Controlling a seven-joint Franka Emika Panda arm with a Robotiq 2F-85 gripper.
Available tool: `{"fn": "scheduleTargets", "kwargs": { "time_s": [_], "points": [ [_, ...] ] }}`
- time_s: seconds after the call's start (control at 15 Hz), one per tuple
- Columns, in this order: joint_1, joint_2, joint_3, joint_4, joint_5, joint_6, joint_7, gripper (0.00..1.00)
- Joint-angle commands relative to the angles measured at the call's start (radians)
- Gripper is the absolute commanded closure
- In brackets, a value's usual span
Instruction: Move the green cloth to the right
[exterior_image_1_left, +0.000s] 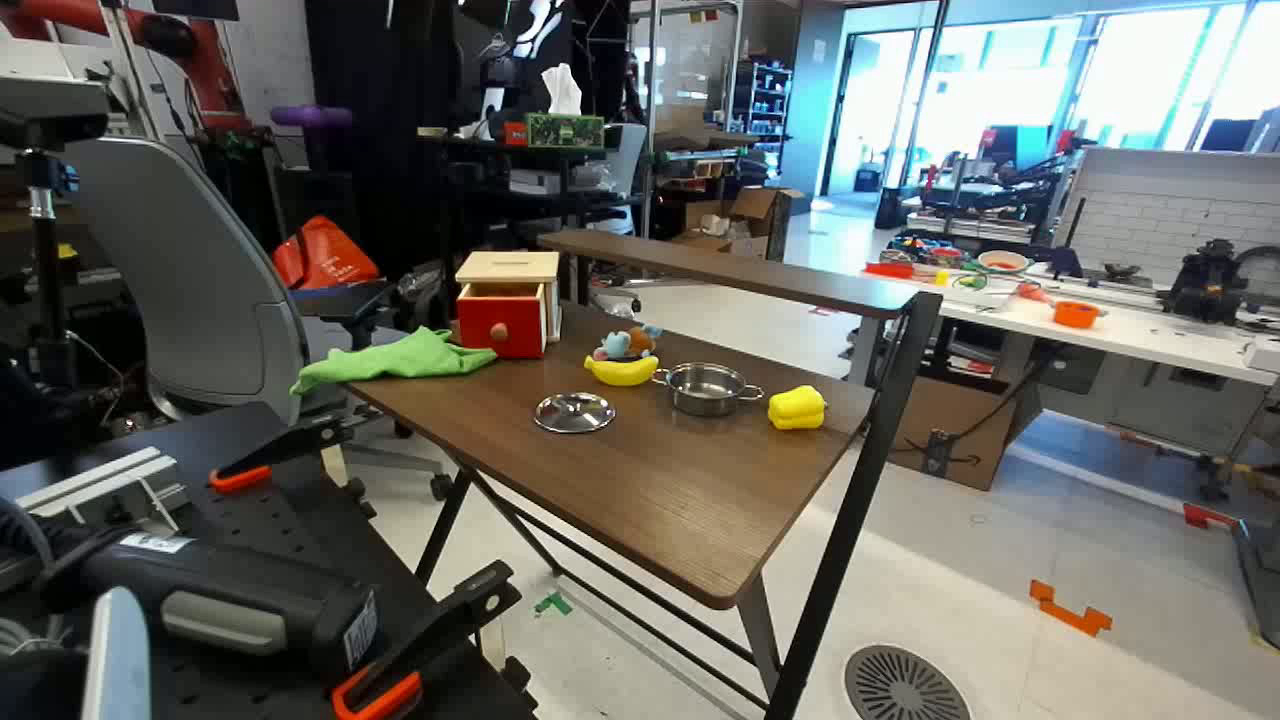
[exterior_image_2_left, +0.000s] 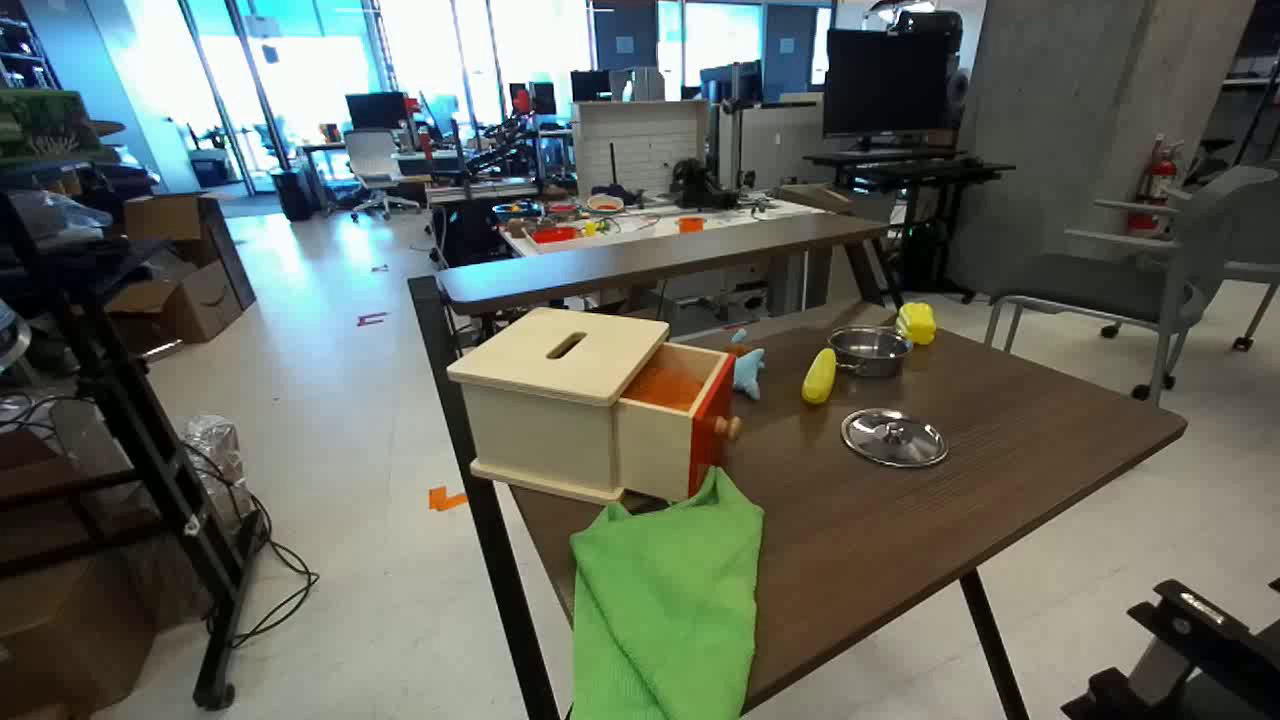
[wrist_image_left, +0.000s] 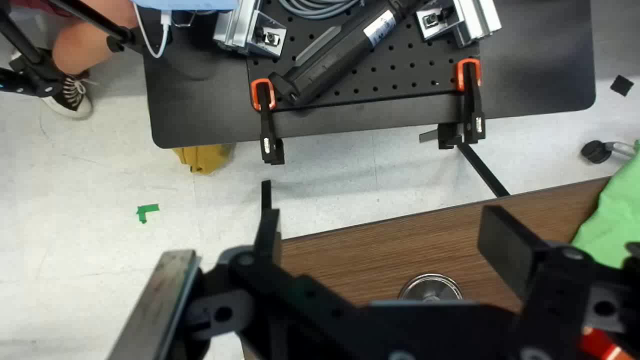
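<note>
The green cloth (exterior_image_1_left: 415, 357) lies crumpled at one end of the brown table (exterior_image_1_left: 640, 480), partly hanging over the edge. In an exterior view the cloth (exterior_image_2_left: 668, 600) drapes off the near corner, beside a wooden box (exterior_image_2_left: 540, 420) with a red-fronted drawer pulled partly out. In the wrist view the cloth (wrist_image_left: 617, 215) shows at the right edge, partly hidden by a finger. My gripper (wrist_image_left: 382, 225) is open, with nothing between its fingers. It is above the table, to one side of the cloth and apart from it. The gripper does not show in either exterior view.
A metal lid (exterior_image_1_left: 575, 412), a pot (exterior_image_1_left: 705, 390), a yellow banana (exterior_image_1_left: 625, 372), small plush toys (exterior_image_1_left: 628, 343) and a yellow pepper (exterior_image_1_left: 797, 408) stand on the table. A raised shelf (exterior_image_1_left: 720, 270) runs along one side. A black bench (wrist_image_left: 200, 105) with orange clamps stands across a gap.
</note>
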Motion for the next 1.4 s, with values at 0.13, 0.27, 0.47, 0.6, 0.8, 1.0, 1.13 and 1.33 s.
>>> {"fn": "scheduleTargets", "kwargs": {
  "time_s": [0.13,0.27,0.47,0.6,0.8,1.0,1.13,1.33],
  "points": [
    [0.011,-0.006,0.015,-0.024,-0.004,0.026,0.028,0.00],
    [0.025,-0.010,0.043,-0.065,-0.027,0.069,0.070,0.00],
    [0.058,0.004,0.105,-0.142,-0.069,0.176,0.160,0.00],
    [0.090,0.034,0.152,-0.185,-0.073,0.266,0.229,0.00],
    [0.143,0.120,0.217,-0.206,-0.086,0.356,0.304,0.00],
    [0.206,0.255,0.278,-0.180,-0.123,0.448,0.402,0.00],
    [0.247,0.327,0.296,-0.167,-0.165,0.559,0.478,0.00],
    [0.315,0.465,0.288,-0.097,-0.196,0.706,0.572,0.00]
  ]
}}
